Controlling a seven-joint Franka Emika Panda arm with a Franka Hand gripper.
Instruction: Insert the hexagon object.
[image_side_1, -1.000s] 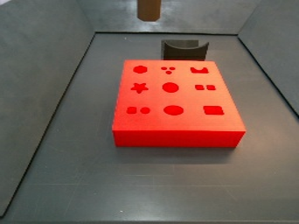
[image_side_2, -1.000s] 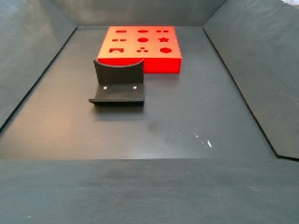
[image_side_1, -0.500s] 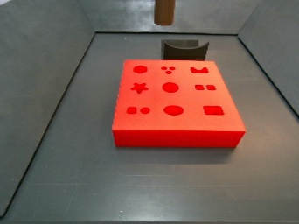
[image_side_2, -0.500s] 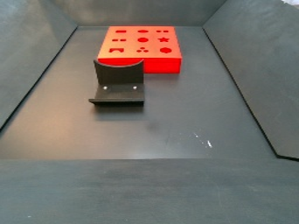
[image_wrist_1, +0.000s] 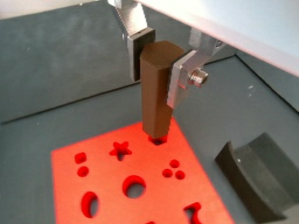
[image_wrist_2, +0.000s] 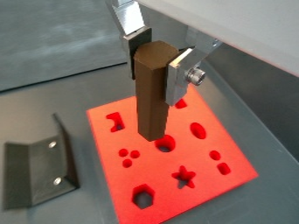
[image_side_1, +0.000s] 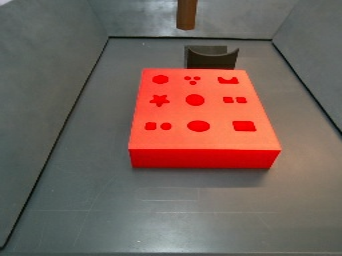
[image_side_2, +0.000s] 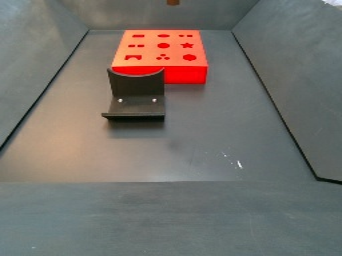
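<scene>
My gripper (image_wrist_1: 162, 66) is shut on the hexagon object (image_wrist_1: 156, 87), a long dark-brown peg that hangs upright between the silver fingers; both wrist views show it (image_wrist_2: 152, 96). It is held well above the red block (image_wrist_2: 176, 149). A side view shows only the peg's lower end (image_side_1: 187, 13) at the top edge, above the block's far side; the gripper is out of that frame. The red block (image_side_1: 201, 120) has several shaped holes, with a hexagonal hole (image_side_1: 160, 79) at one far corner, also seen in a wrist view (image_wrist_2: 142, 198).
The fixture (image_side_1: 207, 52) stands on the floor just behind the red block, and shows in the other views too (image_side_2: 134, 93) (image_wrist_2: 35, 171) (image_wrist_1: 263, 171). Grey walls (image_side_1: 54, 80) enclose the dark floor. The red block sits at the far end in a side view (image_side_2: 160, 55).
The peg's lower end has moved a little to the right in the side view over the last second, then stayed nearly still. The block and the fixture have not moved.
</scene>
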